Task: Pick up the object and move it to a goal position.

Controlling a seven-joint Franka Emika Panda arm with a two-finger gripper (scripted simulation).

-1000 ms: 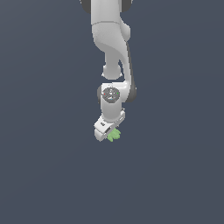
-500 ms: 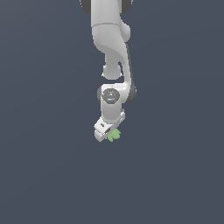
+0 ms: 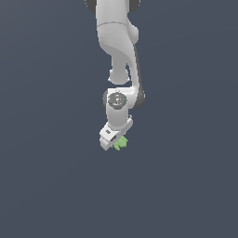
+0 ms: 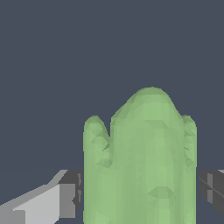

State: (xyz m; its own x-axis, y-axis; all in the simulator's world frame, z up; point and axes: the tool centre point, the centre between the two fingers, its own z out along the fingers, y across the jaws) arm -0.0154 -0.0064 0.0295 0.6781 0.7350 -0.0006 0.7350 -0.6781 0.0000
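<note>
The object (image 3: 122, 143) is a small light-green lumpy thing with rounded lobes. In the exterior view it sticks out from under the white gripper (image 3: 116, 142), on that view's right. In the wrist view the object (image 4: 140, 148) fills the space between the two fingers. One dark pad (image 4: 70, 194) touches one of its sides and the other pad (image 4: 212, 188) sits at the opposite side. The gripper (image 4: 140, 194) is shut on the object. The object's lower part is hidden. I cannot tell whether it rests on the ground or hangs above it.
The white arm (image 3: 118, 46) comes down from the top middle of the exterior view. All around is a plain dark grey-blue ground (image 3: 46, 186). No goal marker shows.
</note>
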